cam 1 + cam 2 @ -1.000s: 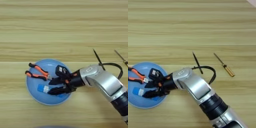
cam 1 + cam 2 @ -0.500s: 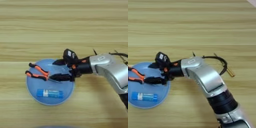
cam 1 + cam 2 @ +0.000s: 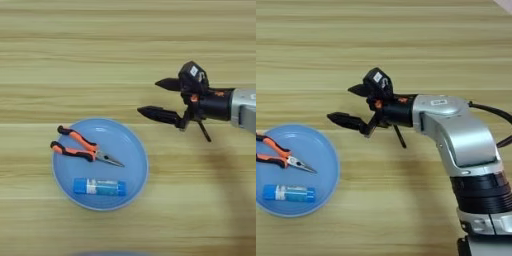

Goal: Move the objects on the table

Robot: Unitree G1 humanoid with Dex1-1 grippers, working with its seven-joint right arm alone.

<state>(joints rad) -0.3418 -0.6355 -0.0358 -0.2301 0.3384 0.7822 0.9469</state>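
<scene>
Now that the glue stick (image 3: 99, 187) lies beside the pliers (image 3: 82, 152) in the blue plate (image 3: 137, 165), the claw (image 3: 159, 99) has withdrawn, spread and empty.

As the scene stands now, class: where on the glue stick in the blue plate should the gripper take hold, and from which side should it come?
Grip the glue stick across its middle, coming straight down from above. It lies flat in the blue plate, long axis left to right, so the fingers should close front to back. The pliers lie clear behind it. The right gripper is open and off the plate.
</scene>
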